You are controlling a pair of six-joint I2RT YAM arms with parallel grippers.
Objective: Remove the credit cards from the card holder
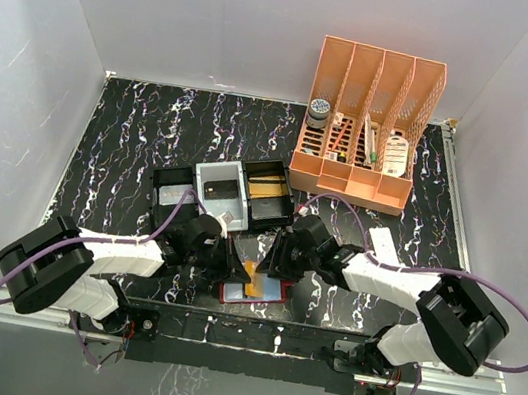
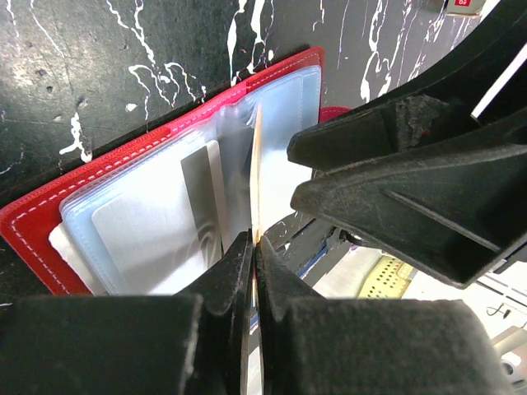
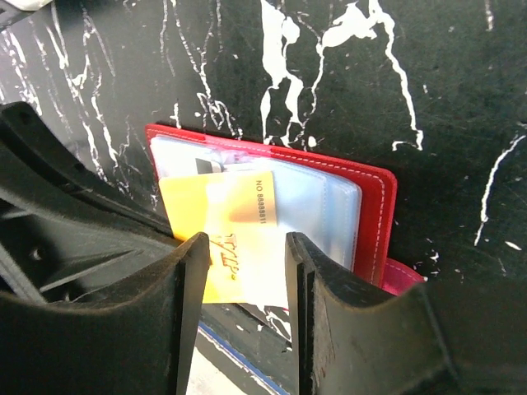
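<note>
Left gripper (image 2: 254,247) clamped on edge of thin tan-orange plastic card (image 3: 191,210), likely to draw it out, right gripper (image 3: 245,251) part-open astride it, flat red leather-like card holder (image 3: 375,206) open on black marbled table (image 3: 453,99).

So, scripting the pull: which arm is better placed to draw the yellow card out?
Left arm: jaws shut on the yellow card, partly out of the card holder. Right arm: jaws open.

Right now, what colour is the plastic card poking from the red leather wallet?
The card is yellow, best in right wrist view.
</note>
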